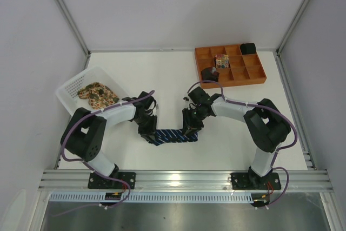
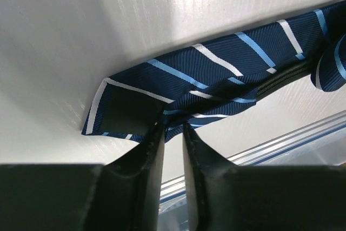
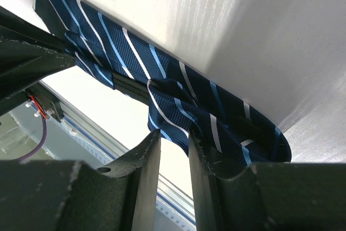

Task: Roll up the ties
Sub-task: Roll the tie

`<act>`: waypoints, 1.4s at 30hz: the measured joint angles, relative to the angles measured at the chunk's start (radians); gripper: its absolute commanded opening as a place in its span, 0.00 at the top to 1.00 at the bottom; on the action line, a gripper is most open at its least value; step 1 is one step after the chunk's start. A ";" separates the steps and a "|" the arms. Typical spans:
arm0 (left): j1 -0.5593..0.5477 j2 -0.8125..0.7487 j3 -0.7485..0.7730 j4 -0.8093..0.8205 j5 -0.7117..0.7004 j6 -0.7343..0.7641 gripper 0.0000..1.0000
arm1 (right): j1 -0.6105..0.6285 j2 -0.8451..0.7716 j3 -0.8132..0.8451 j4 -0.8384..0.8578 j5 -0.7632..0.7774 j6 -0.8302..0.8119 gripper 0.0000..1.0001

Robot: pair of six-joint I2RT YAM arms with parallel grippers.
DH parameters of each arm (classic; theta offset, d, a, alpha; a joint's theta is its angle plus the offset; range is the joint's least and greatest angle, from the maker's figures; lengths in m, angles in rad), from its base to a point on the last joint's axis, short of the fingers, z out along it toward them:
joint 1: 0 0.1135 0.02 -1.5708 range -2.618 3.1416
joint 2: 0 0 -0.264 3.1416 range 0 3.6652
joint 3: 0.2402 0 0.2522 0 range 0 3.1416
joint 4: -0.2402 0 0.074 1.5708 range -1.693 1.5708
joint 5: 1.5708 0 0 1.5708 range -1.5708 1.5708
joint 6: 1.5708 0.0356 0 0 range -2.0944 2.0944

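The navy tie [image 1: 173,136] with pale-blue stripes lies folded in a short band on the white table, between my two grippers. My left gripper [image 1: 148,129] is at its left end; in the left wrist view the jaws [image 2: 173,128] stand narrowly apart with the tie's [image 2: 216,74] folded edge pinched at their tips. My right gripper [image 1: 190,126] is at the tie's right end; in the right wrist view it [image 3: 174,136] pinches a bunched fold of the tie [image 3: 135,52]. The tan floral tie [image 1: 97,94] lies in the white basket [image 1: 70,86].
The orange tray [image 1: 254,74] stands at the back right, with a black roll [image 1: 248,48], a colourful roll [image 1: 220,60] and a dark roll [image 1: 210,74] in its compartments. The basket sits at the table's left edge. A metal rail [image 1: 184,179] runs along the near edge.
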 measured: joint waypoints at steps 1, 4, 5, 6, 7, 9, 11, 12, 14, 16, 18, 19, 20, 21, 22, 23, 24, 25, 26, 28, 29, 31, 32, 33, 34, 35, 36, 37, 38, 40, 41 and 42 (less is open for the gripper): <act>0.000 0.000 0.000 0.000 0.003 0.000 0.78 | -0.001 0.000 0.000 0.000 0.000 0.000 0.68; 0.000 0.000 0.000 -0.003 0.004 0.000 0.87 | -0.004 0.000 0.000 0.000 0.000 -0.003 0.68; 0.000 0.000 0.000 -0.004 0.004 0.000 0.89 | -0.006 0.000 0.000 0.000 0.000 -0.005 0.68; 0.000 -0.002 0.001 -0.008 0.003 0.001 0.94 | -0.007 0.000 0.000 0.000 0.000 -0.007 0.68; 0.000 -0.004 0.003 -0.014 0.003 0.001 0.97 | -0.008 0.000 0.000 0.000 0.000 -0.008 0.68; 0.000 -0.013 0.013 -0.029 0.003 0.002 0.99 | -0.010 0.000 0.000 0.000 -0.001 -0.014 0.68; 0.000 -0.024 0.040 -0.054 0.003 0.003 0.99 | -0.013 0.000 0.000 0.000 -0.001 -0.017 0.68; 0.000 -0.029 0.057 -0.063 0.003 0.005 0.99 | -0.013 0.000 0.000 0.000 -0.001 -0.018 0.68; 0.000 -0.036 0.095 -0.080 0.003 0.011 1.00 | -0.014 0.000 0.000 0.000 -0.001 -0.021 0.68; 0.000 -0.041 0.124 -0.092 0.002 0.019 1.00 | -0.015 0.000 0.000 0.000 -0.001 -0.023 0.68; 0.000 -0.041 0.151 -0.103 0.001 0.023 0.99 | -0.016 0.000 0.000 0.000 -0.001 -0.023 0.68; 0.000 -0.041 0.158 -0.105 -0.002 0.025 0.99 | -0.017 0.000 0.000 0.000 -0.001 -0.023 0.68; 0.000 -0.040 0.164 -0.108 -0.005 0.028 0.99 | -0.018 0.000 0.000 0.000 -0.001 -0.023 0.68; 0.000 -0.038 0.171 -0.110 -0.007 0.031 0.99 | -0.018 0.000 0.000 0.000 -0.001 -0.023 0.68; 0.000 -0.032 0.179 -0.114 -0.012 0.035 0.99 | -0.019 0.000 0.000 0.000 -0.001 -0.024 0.68; 0.000 -0.021 0.187 -0.116 -0.019 0.039 1.00 | -0.019 0.000 0.000 0.000 -0.001 -0.024 0.68; 0.000 -0.008 0.197 -0.118 -0.029 0.046 0.99 | -0.019 0.000 0.000 0.000 -0.001 -0.025 0.68; 0.000 0.005 0.204 -0.117 -0.034 0.050 0.99 | -0.020 0.001 0.000 0.000 -0.001 -0.026 0.68; 0.001 0.027 0.213 -0.115 -0.046 0.056 0.99 | -0.021 0.002 0.000 0.000 -0.002 -0.026 0.68; 0.002 0.061 0.221 -0.107 -0.061 0.067 0.99 | -0.022 0.006 0.000 0.000 -0.005 -0.026 0.68; 0.005 0.079 0.223 -0.106 -0.066 0.073 0.99 | -0.023 0.008 0.000 0.000 -0.006 -0.026 0.68; 0.009 0.111 0.225 -0.106 -0.077 0.083 0.98 | -0.024 0.015 0.000 0.000 -0.011 -0.027 0.69; 0.011 0.123 0.225 -0.104 -0.084 0.090 0.97 | -0.025 0.016 0.000 0.000 -0.013 -0.027 0.69; 0.011 0.132 0.226 -0.103 -0.090 0.094 0.97 | -0.026 0.017 0.000 0.000 -0.014 -0.027 0.69; 0.011 0.138 0.226 -0.101 -0.096 0.098 0.97 | -0.026 0.017 0.000 0.000 -0.016 -0.030 0.69; 0.012 0.142 0.227 -0.101 -0.103 0.102 0.97 | -0.026 0.018 0.000 0.000 -0.017 -0.031 0.69; 0.012 0.146 0.230 -0.101 -0.109 0.106 0.96 | -0.026 0.018 0.000 0.000 -0.019 -0.032 0.69; 0.012 0.148 0.233 -0.099 -0.112 0.108 0.96 | -0.026 0.019 0.000 0.001 -0.020 -0.033 0.69; 0.013 0.148 0.239 -0.099 -0.114 0.109 0.97 | -0.026 0.021 0.000 0.002 -0.021 -0.034 0.69; 0.013 0.148 0.251 -0.098 -0.116 0.114 0.97 | -0.026 0.026 0.000 0.003 -0.024 -0.034 0.69; 0.013 0.148 0.256 -0.095 -0.117 0.116 0.97 | -0.026 0.028 0.000 0.003 -0.026 -0.034 0.69; 0.013 0.148 0.259 -0.092 -0.119 0.116 0.97 | -0.026 0.029 0.000 0.003 -0.027 -0.034 0.69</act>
